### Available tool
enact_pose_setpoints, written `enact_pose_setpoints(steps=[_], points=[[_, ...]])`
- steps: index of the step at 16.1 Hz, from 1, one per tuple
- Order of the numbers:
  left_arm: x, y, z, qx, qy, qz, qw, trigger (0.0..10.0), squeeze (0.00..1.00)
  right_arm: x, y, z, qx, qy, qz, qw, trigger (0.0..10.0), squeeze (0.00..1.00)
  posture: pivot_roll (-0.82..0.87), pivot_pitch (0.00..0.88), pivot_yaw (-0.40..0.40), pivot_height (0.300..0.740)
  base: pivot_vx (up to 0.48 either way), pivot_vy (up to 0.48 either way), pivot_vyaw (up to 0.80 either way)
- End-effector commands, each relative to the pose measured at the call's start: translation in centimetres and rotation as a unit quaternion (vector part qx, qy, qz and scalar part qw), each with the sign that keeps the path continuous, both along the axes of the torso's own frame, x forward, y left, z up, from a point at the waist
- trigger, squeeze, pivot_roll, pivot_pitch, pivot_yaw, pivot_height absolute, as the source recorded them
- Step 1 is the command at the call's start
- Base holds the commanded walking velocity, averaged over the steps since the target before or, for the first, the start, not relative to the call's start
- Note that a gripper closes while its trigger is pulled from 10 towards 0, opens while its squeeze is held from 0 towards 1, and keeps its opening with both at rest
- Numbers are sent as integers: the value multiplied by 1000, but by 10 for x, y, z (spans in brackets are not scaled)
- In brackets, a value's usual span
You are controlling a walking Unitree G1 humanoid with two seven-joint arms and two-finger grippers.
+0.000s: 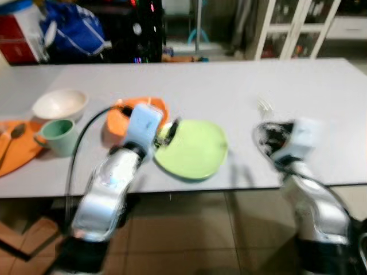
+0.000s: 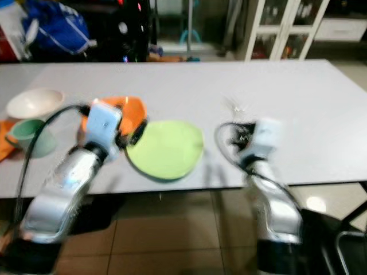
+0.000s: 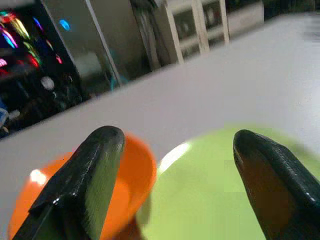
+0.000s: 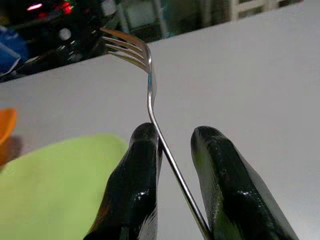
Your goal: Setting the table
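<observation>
Right gripper [image 4: 172, 165] holds a fork [image 4: 150, 85], fingers [image 4: 132, 185] pinching the thin handle, tines pointing up and away over the grey table [image 1: 241, 86]. It hangs above the near edge, to the right of the green plate [image 1: 192, 149], apart from it. Left gripper [image 3: 175, 165] sits at the plate's left rim with fingers [image 3: 85, 185] spread wide, one over the orange bowl [image 1: 123, 117], the other over the plate. The bowl touches or overlaps the plate's left edge, hard to tell through the blur. Further left: a green mug [image 1: 60, 136], a white bowl [image 1: 60, 104] behind it, and a spoon [image 1: 12, 137] lying on an orange plate [image 1: 23, 152]
</observation>
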State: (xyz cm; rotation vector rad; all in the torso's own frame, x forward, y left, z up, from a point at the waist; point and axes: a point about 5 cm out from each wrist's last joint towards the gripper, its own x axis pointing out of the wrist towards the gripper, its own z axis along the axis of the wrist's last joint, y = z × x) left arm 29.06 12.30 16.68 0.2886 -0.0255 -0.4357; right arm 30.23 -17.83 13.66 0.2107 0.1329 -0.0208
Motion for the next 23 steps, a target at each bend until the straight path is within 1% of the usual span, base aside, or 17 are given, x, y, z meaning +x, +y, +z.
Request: enact_pose_setpoints(steps=[1,3,6,8,10,11,13,18,22,23], points=[[-7,-9,-3,0,17,-40,999,10000,0,4,-11,1,-4,-12,-19,1000,10000,0,-20,0,24,740,0,0,0],[-10,-2,-7,14,28,-47,998,10000,0,11,-13,-5,-5,-7,-27,1000,10000,0,-16,0,25,740,0,0,0],[-16,6,-13,27,32,-66,997,10000,0,25,-13,-24,-8,13,-35,999,10000,0,-1,0,29,740,0,0,0],[-22,8,-12,21,35,-84,996,10000,0,33,-16,-36,-3,27,-48,998,10000,0,21,0,40,740,0,0,0],[-27,8,-12,29,42,-107,993,10000,0,42,-16,-38,4,34,-55,998,10000,0,32,0,46,740,0,0,0],[-30,10,-13,38,47,-117,991,10000,0,48,-13,-39,6,34,-57,998,10000,0,39,0,53,740,0,0,0],[-33,14,-11,44,47,-117,991,10000,0,56,-5,-40,15,40,-59,997,10000,0,54,0,62,740,0,0,0],[-42,20,-7,56,56,-126,989,10000,0,63,10,-45,20,53,-47,997,10000,0,95,0,71,740,0,0,0],[-48,24,-4,63,61,-128,988,10000,0,61,21,-53,12,63,-45,997,10000,0,121,0,80,740,0,0,0],[-48,24,-4,63,61,-128,988,10000,0,61,21,-53,12,63,-45,997,10000,0,121,0,80,740,0,0,0]])
